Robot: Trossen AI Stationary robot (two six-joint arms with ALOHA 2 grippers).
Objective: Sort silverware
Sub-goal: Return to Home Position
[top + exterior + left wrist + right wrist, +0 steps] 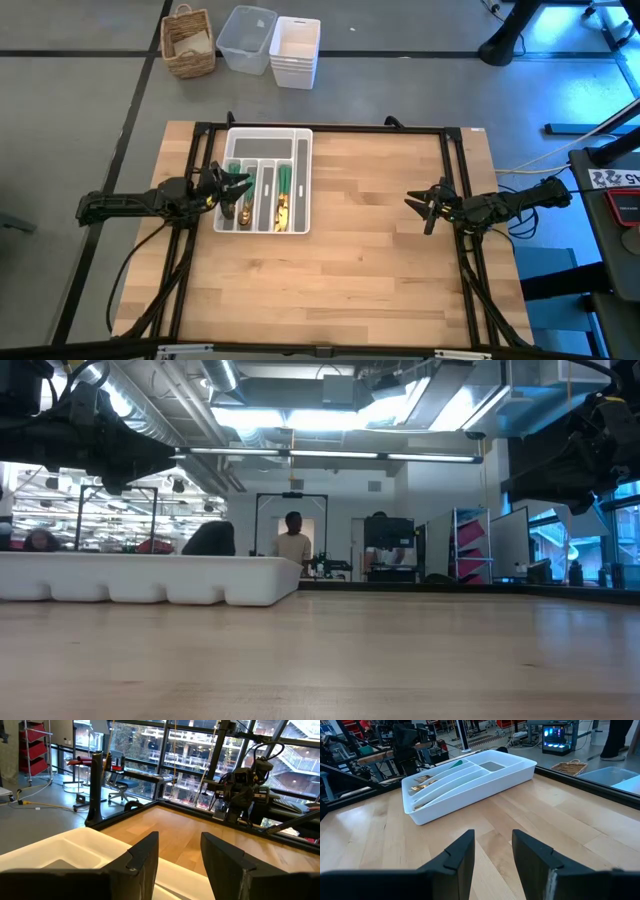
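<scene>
High view: the silverware (284,196) lies inside the long compartments of the white tray (268,134), green handles toward the far edge and gold heads toward the near edge. The tray sits on the left rear part of the desk (370,280). The left jaws hover over the tray's left rim; the right jaws hover over the right side of the desk, well apart from the tray. A wicker basket (190,42) stands on the floor beyond the desk. Low view: the tray (150,578) shows at left as a white wall, and its contents are hidden behind that wall. A person (293,542) stands in the room behind. Left wrist view: the left fingers (145,855) stand apart, so the left jaws are open and hold nothing; the tray rim (65,845) lies below them. Right wrist view: the right fingers (457,857) stand apart, so the right jaws are open and empty above bare desk (370,835). The tray (470,790) lies ahead with the silverware (422,782) in it.
</scene>
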